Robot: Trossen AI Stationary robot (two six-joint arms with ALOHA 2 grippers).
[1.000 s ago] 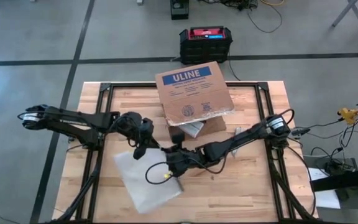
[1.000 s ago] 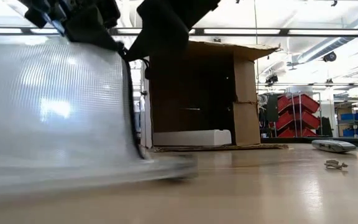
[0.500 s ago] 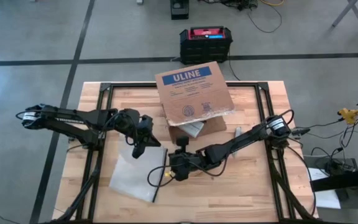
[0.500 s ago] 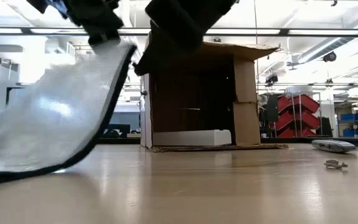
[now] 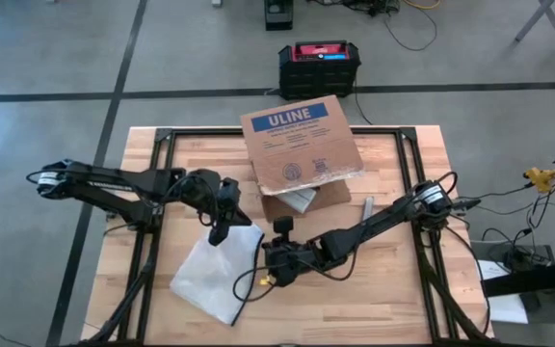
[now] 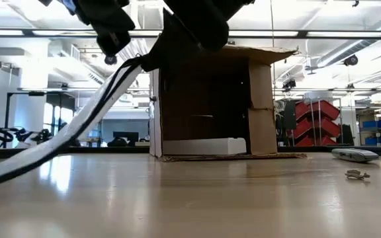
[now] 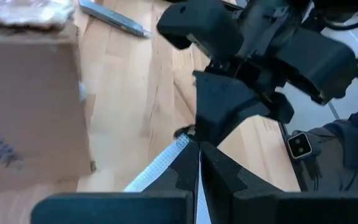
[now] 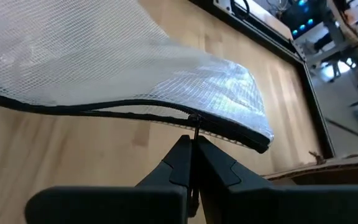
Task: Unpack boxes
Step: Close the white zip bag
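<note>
The brown cardboard box (image 5: 302, 154) with the blue ULINE label lies on its side at the table's far middle. Its open side faces the near edge and a white item (image 6: 204, 146) lies inside. In front of it a white mesh bag (image 5: 215, 275) with a black zipper edge slopes down to the table. My left gripper (image 5: 224, 231) is shut on nothing, above the bag's raised far end. My right gripper (image 5: 266, 273) is shut at the zipper edge, just right of the bag. In the low view the bag (image 6: 78, 129) shows edge-on, and its low end rests on the wood. My left gripper holds nothing between its two fingers above the bag's far end (image 7: 182, 144), slanting down from the table's left. That end is lifted clear, and the rest slopes down to the table. My right gripper pinches the small pull (image 8: 194, 119) on the black zipper edge (image 8: 135, 107) between its fingertips, slanting down from the table's right. The edge there is raised off the wood.
A grey knife (image 5: 367, 205) lies on the table right of the box, with a small scrap (image 6: 356, 174) nearer the front. A black-and-red case (image 5: 319, 63) stands on the floor beyond the far edge. Bare wood lies at the near right.
The bag has swung from broadside to the low camera to edge-on, sloping from my right gripper down to the table's near left. My left gripper has risen a little. My right gripper has crept toward the near edge along the zipper edge.
</note>
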